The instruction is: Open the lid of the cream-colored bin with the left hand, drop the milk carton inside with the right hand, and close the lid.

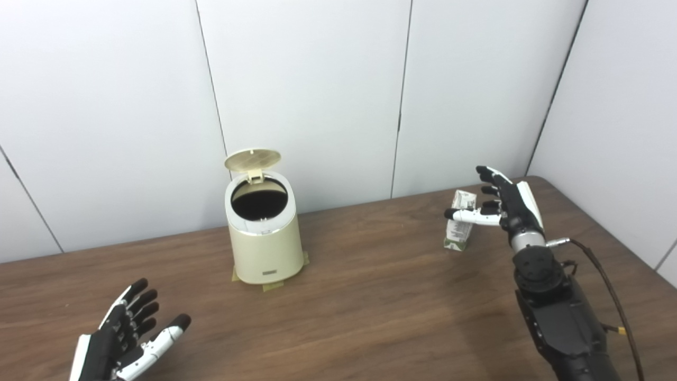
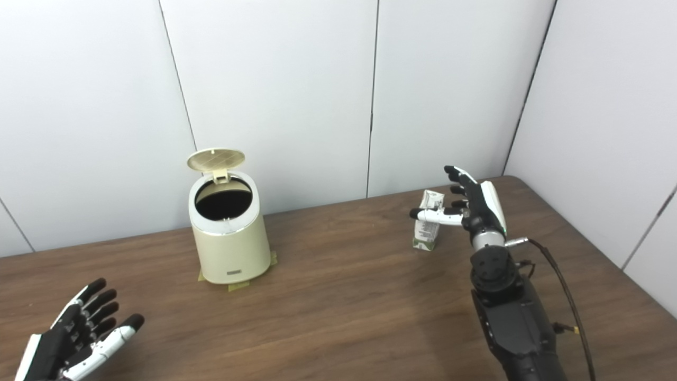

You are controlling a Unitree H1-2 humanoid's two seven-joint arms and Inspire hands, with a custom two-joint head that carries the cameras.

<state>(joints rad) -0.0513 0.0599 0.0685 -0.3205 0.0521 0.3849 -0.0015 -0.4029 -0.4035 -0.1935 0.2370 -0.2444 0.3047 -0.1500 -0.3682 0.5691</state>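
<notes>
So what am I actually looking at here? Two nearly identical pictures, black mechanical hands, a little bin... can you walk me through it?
Both pictures come from two cameras set side by side in a humanoid robot's head, like a pair of eyes, so they show one scene from slightly different spots. You are looking down at a brown wooden table as the robot sees it.

The black and white things are its own hands. The left hand hangs low near the table's front edge, fingers spread, holding nothing. The right hand is stretched out beside a small milk carton that stands upright on the table; its fingers are open around the carton and have not yet closed on it.

The cream-colored bin stands further left, held in place with bits of tape. Its round lid is tipped up, so the dark inside shows.
</notes>
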